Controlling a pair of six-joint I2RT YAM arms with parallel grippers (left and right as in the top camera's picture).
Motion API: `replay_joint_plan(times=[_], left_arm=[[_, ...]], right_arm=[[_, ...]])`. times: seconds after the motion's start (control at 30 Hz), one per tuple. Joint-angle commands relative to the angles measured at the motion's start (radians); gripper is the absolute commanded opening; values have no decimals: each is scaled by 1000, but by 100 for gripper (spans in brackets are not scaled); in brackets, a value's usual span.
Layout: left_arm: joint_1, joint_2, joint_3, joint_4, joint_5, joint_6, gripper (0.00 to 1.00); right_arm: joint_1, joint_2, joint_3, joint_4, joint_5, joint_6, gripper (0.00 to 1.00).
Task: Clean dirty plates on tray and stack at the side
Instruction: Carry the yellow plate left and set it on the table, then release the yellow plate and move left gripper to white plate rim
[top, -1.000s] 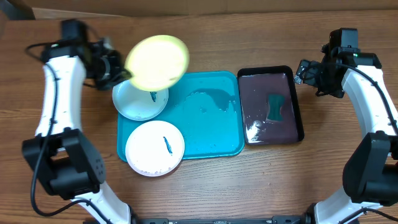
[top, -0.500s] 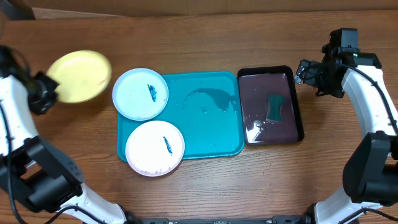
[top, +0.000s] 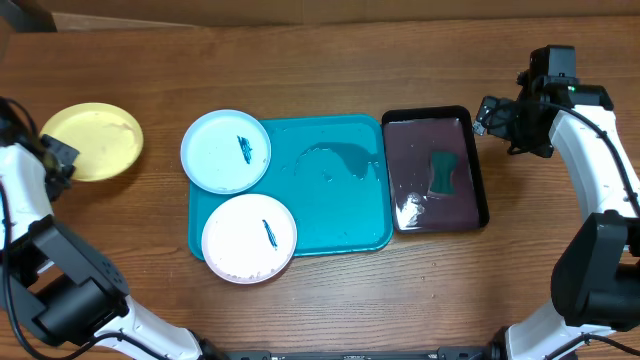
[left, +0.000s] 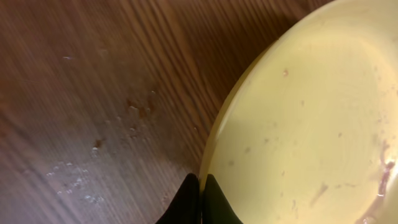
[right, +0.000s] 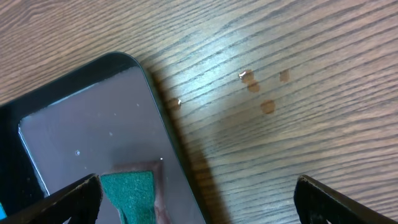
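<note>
1. Overhead: yellow plate (top: 92, 141) is at the far left of the desk (top: 400, 60), well apart from the tray (top: 340, 215). Left fingers (left: 200, 198) are pinched shut on its rim.
2. Left wrist view: the rim is clamped between the tips, and the plate spreads up and to the right of them. It looks flat and hangs above the wood.
3. Yellow plate surface shows no dark smear, only faint specks and a pale mark near one edge. Judged cleaned and at the stacking spot.
4. Light blue plate (top: 226, 150) is well away from the left fingers, overhanging the tray's top-left corner. It has a dark smear in the middle, so it is not cleaned.
5. White plate (top: 249, 238) is also far from the left fingers, overhanging the tray's lower-left edge. It has a dark streak, so it is not cleaned. It is close to the light blue plate; cannot tell if they touch.
6. Teal wet patch (top: 342, 160) is on the bare tray floor.
7. Right fingers (top: 484, 116) are spread wide and empty, over bare desk just off the black tray (top: 436, 125) corner.
8. Green sponge (right: 127, 193) lies in that tray, down and left of the right fingers, not gripped.
9. Progress, judged: about one plate of three is done. Left to do: set down the yellow plate, clean the other two, and stack them on it.
</note>
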Motion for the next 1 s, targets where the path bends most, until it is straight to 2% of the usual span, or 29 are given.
replay_joint_plan(times=[0.0,0.2,0.4,0.43,0.47,0.57,0.6,0.7,0.97], left_arm=[[-42,-15,-74,62,26,49,4],[-97,-15,-161,154,8,49,4],[-127,-15,-185,180,-2,56,5],[-129,-15,-185,182,1,56,9],[-134,-15,-185,183,11,56,18],[-144,-16,-177,180,87,74,56],[-148,-16,-164,167,114,83,58],[-163,-16,-93,80,157,91,59],[-267,-20,95,-166,177,108,51]], right_arm=[[2,-10,8,3,-1,11,100],[2,-10,8,3,-1,11,100],[2,-10,8,3,-1,11,100],[2,-10,8,3,-1,11,100],[2,-10,8,3,-1,11,100],[2,-10,8,3,-1,11,100],[2,-10,8,3,-1,11,100],[2,-10,8,3,-1,11,100],[2,-10,8,3,-1,11,100]])
